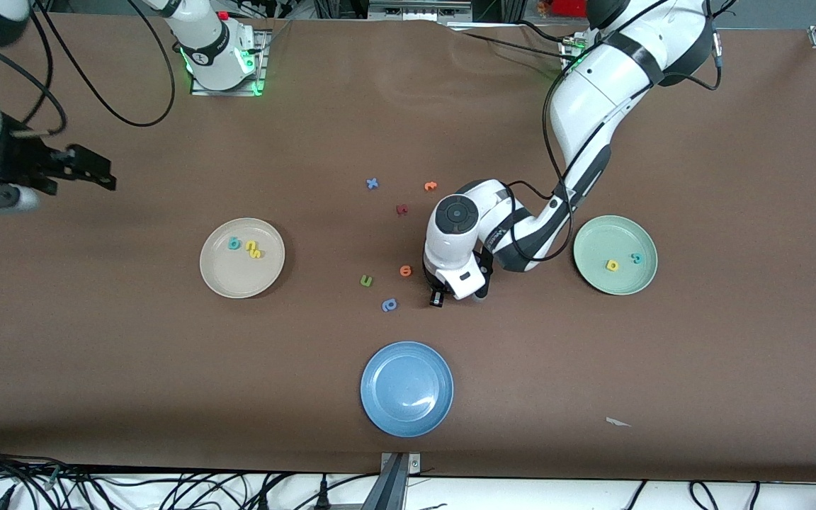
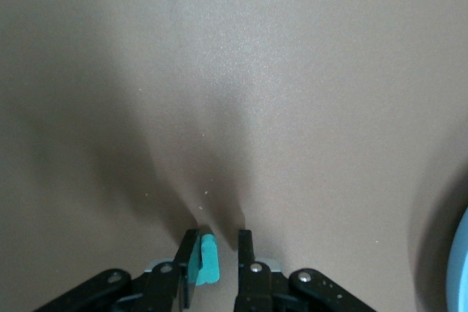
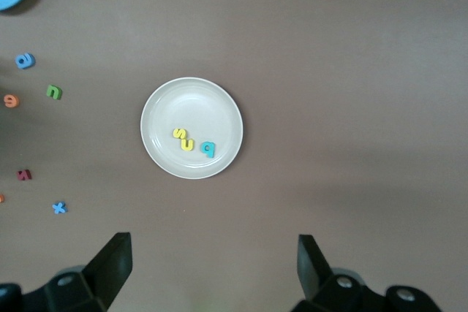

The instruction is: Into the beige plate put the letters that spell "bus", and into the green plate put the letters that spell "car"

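Surface: brown table; clock hours are read in the front view, with 12 toward the robots' bases.
Beige plate: at 9 o'clock on the table. It holds the teal "b", yellow "u" and yellow "s" in a row from 11 to 2 o'clock of its middle.
Green plate: at 3 o'clock on the table, holding the yellow "a" at 6 and the teal "c" at 3.
Left gripper: down at the table's middle. Its jaws stand narrowly apart around a teal letter; one finger touches the letter and a gap shows at the other. The letter's shape is not readable.
Right gripper: moves over the right arm's end of the table, jaws wide apart and holding nothing.
Blue plate: at 6 o'clock on the table.
Loose letters: blue "x", green letter and blue rounded letter lie near the middle.
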